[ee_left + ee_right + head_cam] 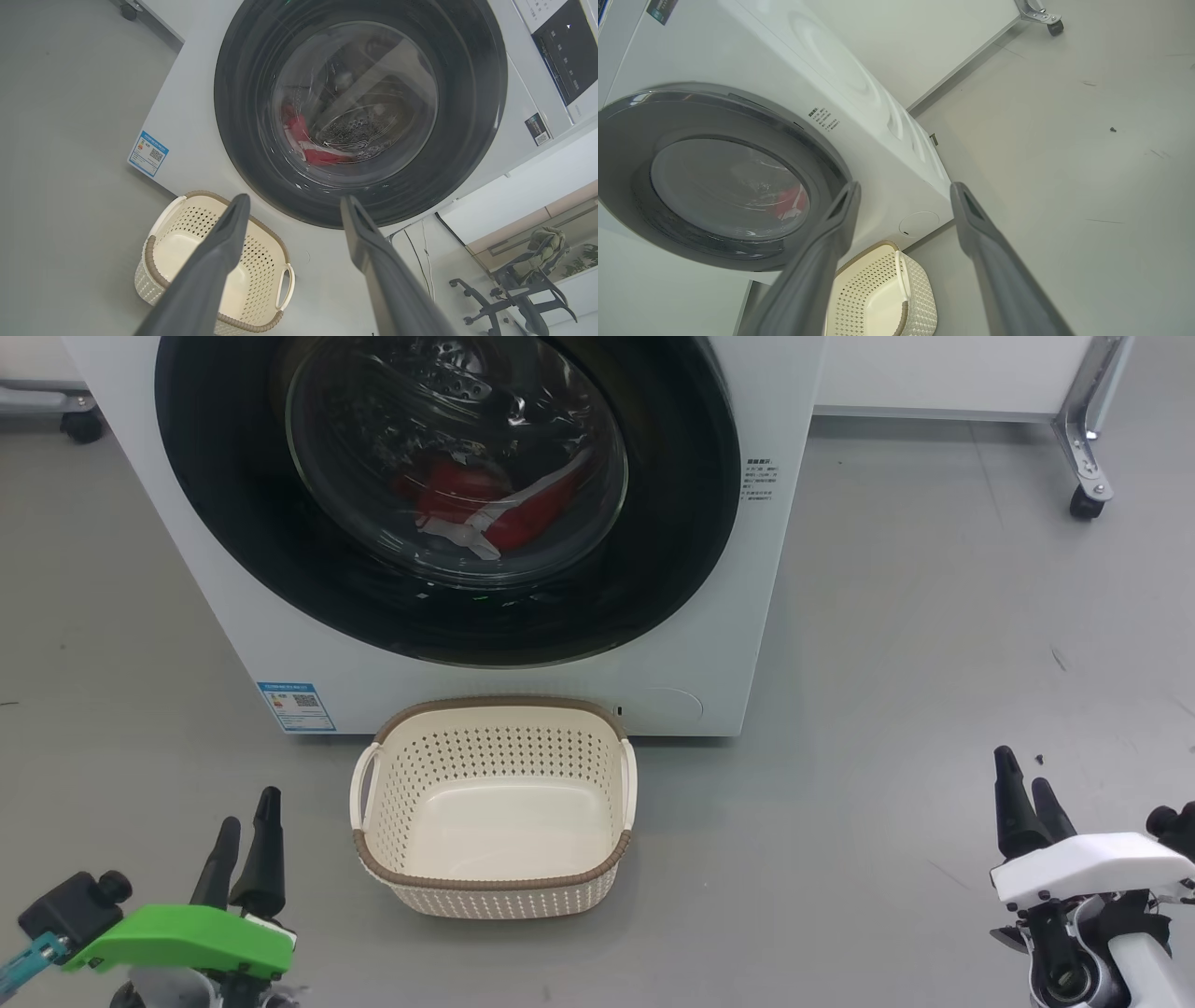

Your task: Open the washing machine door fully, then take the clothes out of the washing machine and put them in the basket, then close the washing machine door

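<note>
The white washing machine [775, 392] stands straight ahead, its door [224, 504] lying shut against the front. Through the glass the red clothes [467, 495] rest low in the drum; they also show in the left wrist view [313, 151] and right wrist view [791, 203]. The cream basket [495, 705] sits on the floor just before the machine, with nothing in it. My left gripper [249, 810] hovers open at the lower left, beside the basket. My right gripper [1022, 768] hangs open at the lower right, well away from it. Neither touches anything.
A blue label sticker [296, 706] marks the machine's lower left corner. A metal frame leg on a caster [1083, 457] stands at the back right, another caster [82, 425] at the back left. An office chair [514, 289] stands beyond the machine. Grey floor surrounds the basket.
</note>
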`<state>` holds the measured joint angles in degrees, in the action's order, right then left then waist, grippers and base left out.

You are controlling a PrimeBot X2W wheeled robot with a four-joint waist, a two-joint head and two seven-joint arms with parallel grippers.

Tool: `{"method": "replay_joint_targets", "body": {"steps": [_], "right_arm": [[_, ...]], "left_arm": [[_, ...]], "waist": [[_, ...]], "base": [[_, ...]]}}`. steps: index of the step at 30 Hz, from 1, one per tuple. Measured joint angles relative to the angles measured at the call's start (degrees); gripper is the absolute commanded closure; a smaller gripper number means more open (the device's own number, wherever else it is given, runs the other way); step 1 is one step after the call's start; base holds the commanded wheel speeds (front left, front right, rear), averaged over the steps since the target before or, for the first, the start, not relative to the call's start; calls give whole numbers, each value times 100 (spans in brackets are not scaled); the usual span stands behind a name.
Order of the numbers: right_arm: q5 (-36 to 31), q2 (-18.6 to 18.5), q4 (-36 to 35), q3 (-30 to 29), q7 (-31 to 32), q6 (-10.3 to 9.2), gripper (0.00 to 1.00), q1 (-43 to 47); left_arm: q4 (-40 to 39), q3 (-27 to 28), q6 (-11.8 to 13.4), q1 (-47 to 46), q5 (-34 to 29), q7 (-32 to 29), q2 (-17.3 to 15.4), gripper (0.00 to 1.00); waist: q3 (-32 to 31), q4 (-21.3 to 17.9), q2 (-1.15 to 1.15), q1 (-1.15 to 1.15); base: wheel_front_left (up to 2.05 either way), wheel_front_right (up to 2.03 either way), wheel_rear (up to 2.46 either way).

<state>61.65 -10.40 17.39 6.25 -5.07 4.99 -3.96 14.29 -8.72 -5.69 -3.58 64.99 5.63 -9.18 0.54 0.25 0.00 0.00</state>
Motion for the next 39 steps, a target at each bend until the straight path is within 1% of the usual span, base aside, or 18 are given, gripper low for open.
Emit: {"method": "replay_joint_targets", "body": {"steps": [6, 8, 12, 15, 21, 26, 32, 34, 39], "right_arm": [[-683, -52, 8, 225, -92, -114, 0, -35], [-879, -53, 13, 301, -138, -122, 0, -35], [-1234, -53, 35, 425, -205, -218, 0, -36], [-1507, -59, 60, 537, -267, -222, 0, -38], [-2003, -71, 97, 691, -382, -313, 0, -79], [-2382, -73, 113, 778, -444, -364, 0, -133], [-2784, -82, 142, 844, -571, -372, 0, -151], [-2956, -82, 151, 875, -612, -415, 0, -152], [-3307, -82, 172, 923, -699, -417, 0, -156]], "left_arm": [[-52, -154, 138, -8, -760, 102, -80, 0], [-86, -237, 190, -10, -1033, 113, -89, 0], [-138, -376, 247, -15, -1477, 209, -104, 0], [-159, -501, 296, -18, -1823, 255, -132, 0], [-182, -698, 392, -21, -2404, 359, -144, 0], [-198, -817, 439, -22, -2806, 437, -144, 0], [-211, -905, 490, -23, -3241, 555, -138, 0], [-205, -922, 498, -23, -3330, 564, -130, 0], [-163, -950, 548, -22, -3572, 669, -76, 0]], "waist": [[-9, 8, 0, 0], [-12, 10, 0, 0], [-18, 9, 0, 0], [-21, 8, 0, 0], [-23, 5, 0, 0], [-23, 3, 0, 0], [-23, 7, 0, 0], [-21, 10, 0, 0], [-17, 14, 0, 0]], "base": [[0, 0, 0], [0, 0, 0], [0, 0, 0], [0, 0, 0], [0, 0, 0], [0, 0, 0], [0, 0, 0], [0, 0, 0], [0, 0, 0]]}}
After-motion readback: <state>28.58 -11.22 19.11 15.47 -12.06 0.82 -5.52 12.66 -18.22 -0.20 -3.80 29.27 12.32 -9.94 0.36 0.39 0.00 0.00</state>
